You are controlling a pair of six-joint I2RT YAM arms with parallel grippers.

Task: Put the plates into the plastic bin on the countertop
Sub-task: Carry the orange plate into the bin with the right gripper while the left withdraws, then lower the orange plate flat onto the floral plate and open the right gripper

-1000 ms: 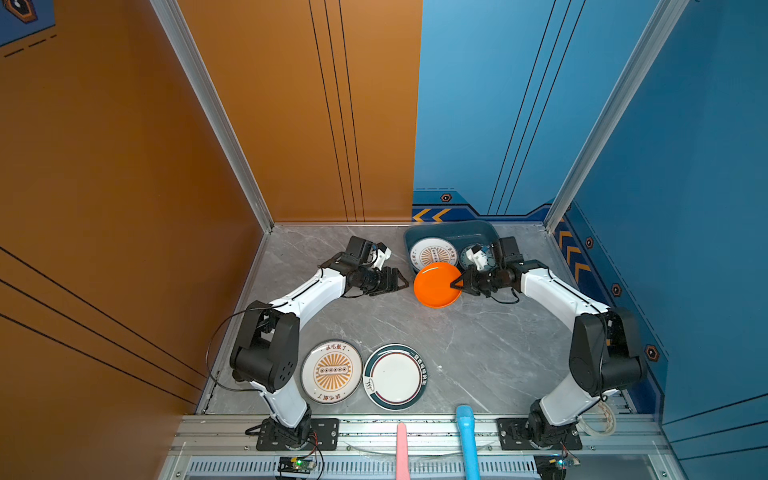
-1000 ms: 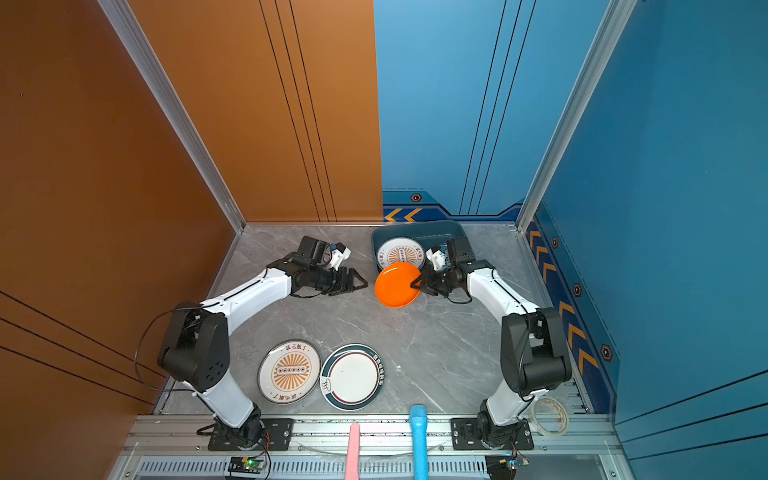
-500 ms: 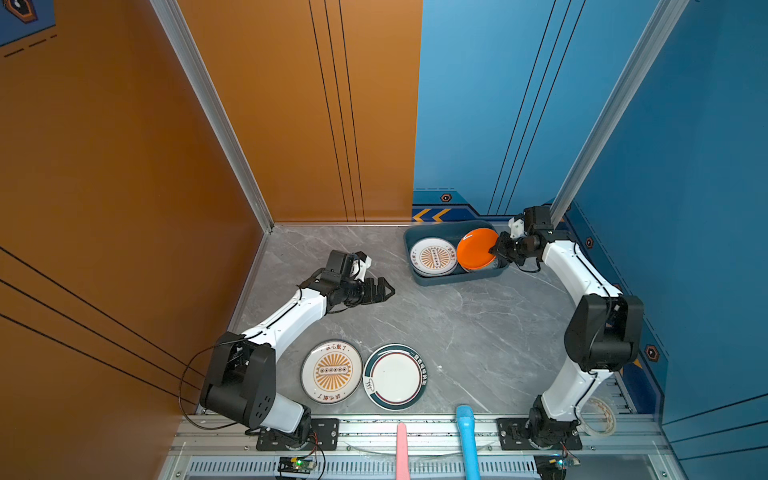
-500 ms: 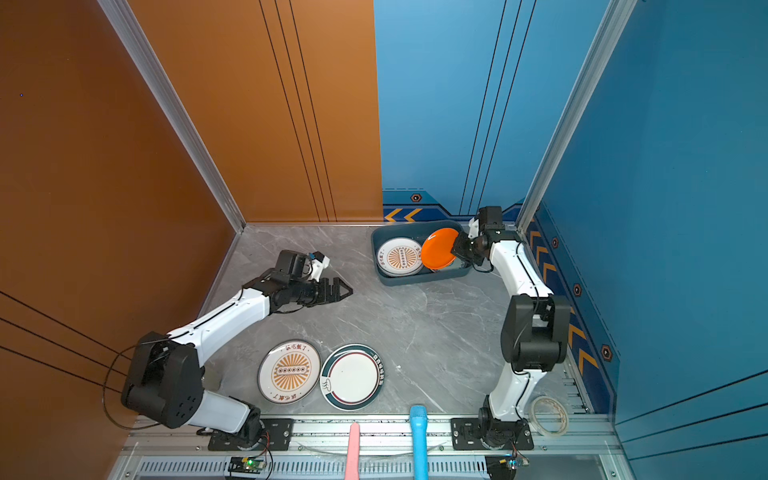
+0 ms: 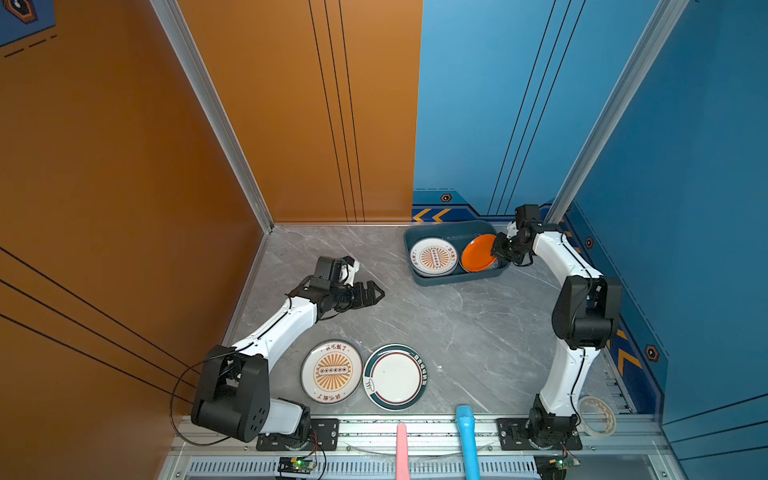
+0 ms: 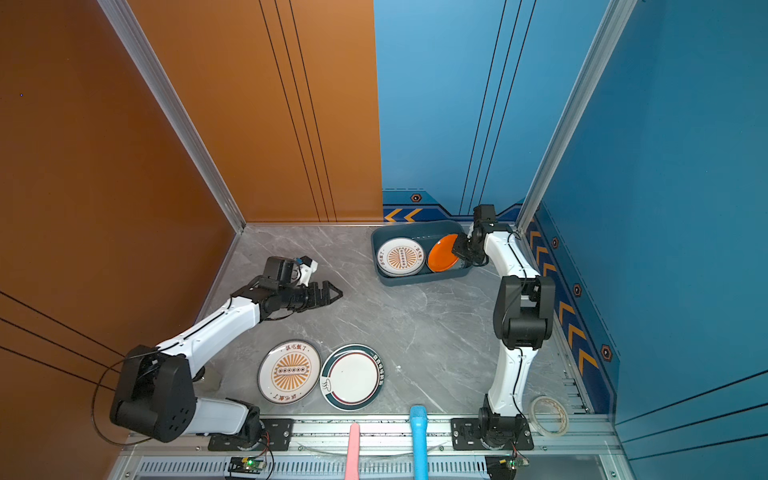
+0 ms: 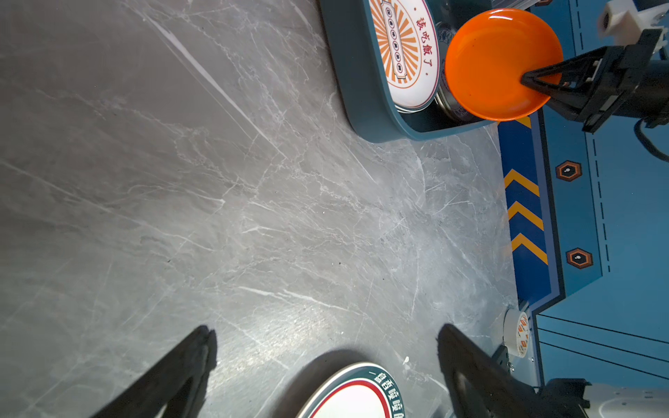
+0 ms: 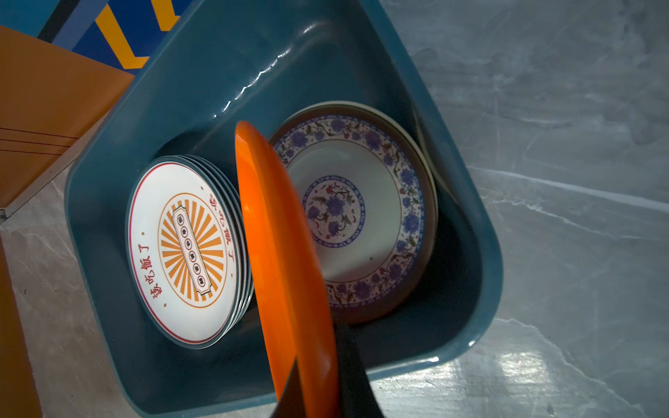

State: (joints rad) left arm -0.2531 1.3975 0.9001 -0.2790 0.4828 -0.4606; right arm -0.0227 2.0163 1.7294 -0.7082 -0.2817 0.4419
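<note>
R wrist: blue plate [image 8: 344, 213] | top views: orange plate [image 5: 478, 253] hides it

1. The dark teal plastic bin [image 5: 451, 277] sits at the far edge of the grey marble bench [image 5: 457, 328], toward the right corner.
2. Inside it, a stack of white sunburst plates [image 5: 434, 257] lies flat on the left, and a blue patterned plate [image 8: 354, 213] rests on the right.
3. A plain orange plate [image 5: 477, 254], pinched at its rim by the right hand [image 5: 495, 249], tilts steeply above the blue one.
4. A sunburst plate [image 5: 331, 371] and a teal-rimmed plate [image 5: 395, 376] lie flat side by side near the front edge.
</note>
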